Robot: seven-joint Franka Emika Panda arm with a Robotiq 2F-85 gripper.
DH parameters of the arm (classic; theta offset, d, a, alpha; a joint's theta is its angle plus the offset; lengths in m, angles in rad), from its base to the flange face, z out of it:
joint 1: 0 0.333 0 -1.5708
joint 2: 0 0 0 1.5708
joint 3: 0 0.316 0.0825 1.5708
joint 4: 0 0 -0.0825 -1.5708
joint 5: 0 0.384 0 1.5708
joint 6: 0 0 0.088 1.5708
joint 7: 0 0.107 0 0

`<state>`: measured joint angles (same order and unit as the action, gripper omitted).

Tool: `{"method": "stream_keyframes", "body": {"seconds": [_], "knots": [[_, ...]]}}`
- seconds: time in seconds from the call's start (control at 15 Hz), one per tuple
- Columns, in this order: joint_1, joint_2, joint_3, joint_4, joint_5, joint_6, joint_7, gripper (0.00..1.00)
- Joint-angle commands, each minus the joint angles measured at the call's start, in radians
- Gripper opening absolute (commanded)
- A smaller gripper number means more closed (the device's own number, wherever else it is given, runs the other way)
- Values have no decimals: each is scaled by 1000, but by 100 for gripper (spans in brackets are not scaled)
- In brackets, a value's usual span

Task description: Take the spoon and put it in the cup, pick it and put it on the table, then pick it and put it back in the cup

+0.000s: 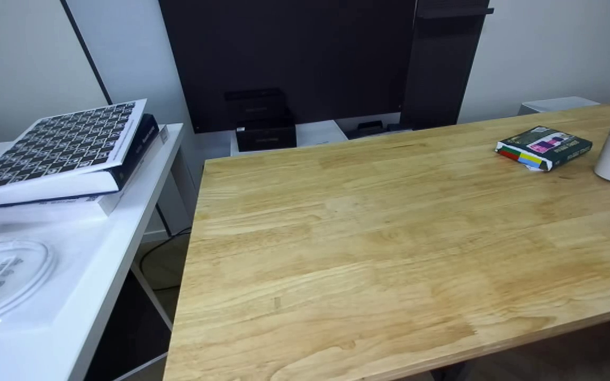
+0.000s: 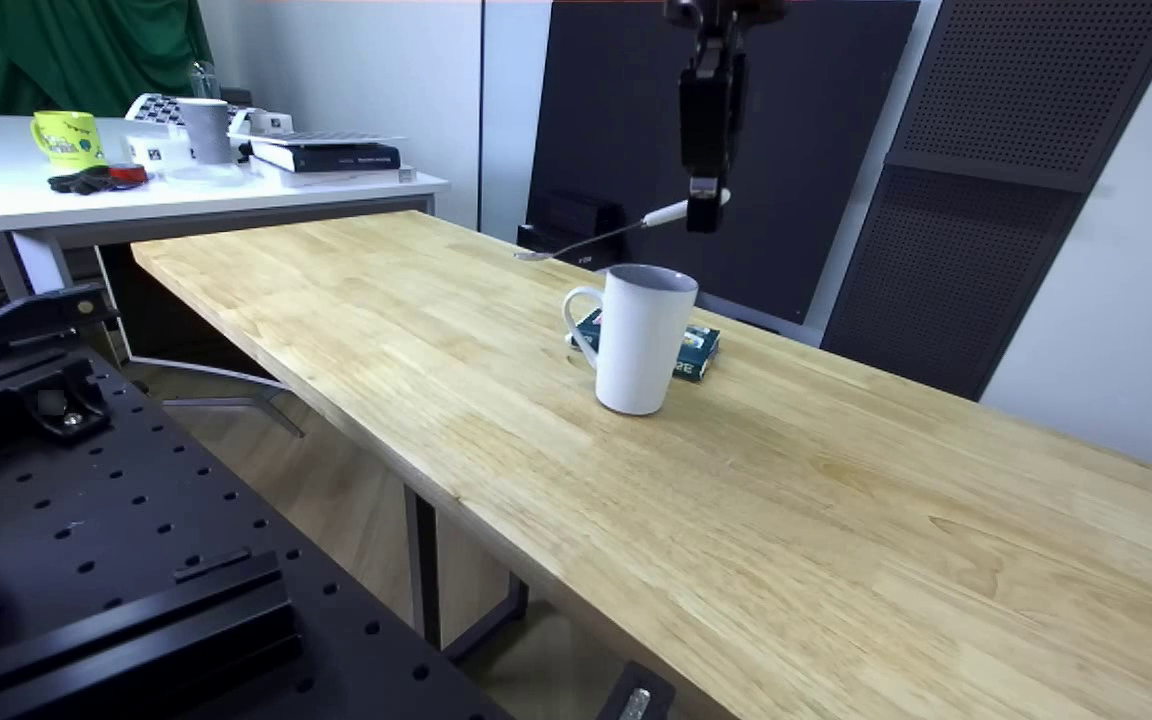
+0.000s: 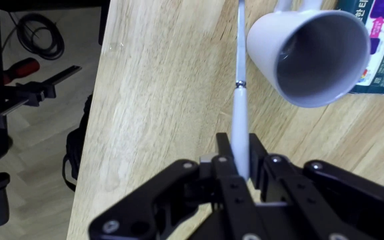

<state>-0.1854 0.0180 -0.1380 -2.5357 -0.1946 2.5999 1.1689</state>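
My gripper (image 2: 704, 212) hangs in the air above and behind the cup, shut on the white handle of the spoon (image 2: 668, 213). The spoon's thin silvery stem slopes gently down to its bowl end, which sticks out to the left in that exterior view. In the wrist view the gripper (image 3: 238, 143) pinches the spoon (image 3: 240, 113) near its handle end, and the bowl is cut off by the top edge. The white cup (image 2: 641, 350) stands upright on the wooden table (image 2: 836, 530). From the wrist the cup (image 3: 267, 46) appears right of the spoon, and its visible inside holds nothing.
A flat dark green box (image 1: 543, 148) lies on the table close to the cup. A white side table (image 1: 141, 211) carries stacked books (image 1: 66, 145), and a yellow mug (image 2: 68, 138) stands on it. A black perforated platform (image 2: 166, 500) runs along the near side, across a gap.
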Motion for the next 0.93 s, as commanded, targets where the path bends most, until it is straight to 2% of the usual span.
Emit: {"method": "stream_keyframes", "body": {"seconds": [0.0, 0.87], "knots": [[8, 158, -26, 125, 53, -37, -21, 4], [26, 578, -179, 446, 77, -188, -9, 4]]}}
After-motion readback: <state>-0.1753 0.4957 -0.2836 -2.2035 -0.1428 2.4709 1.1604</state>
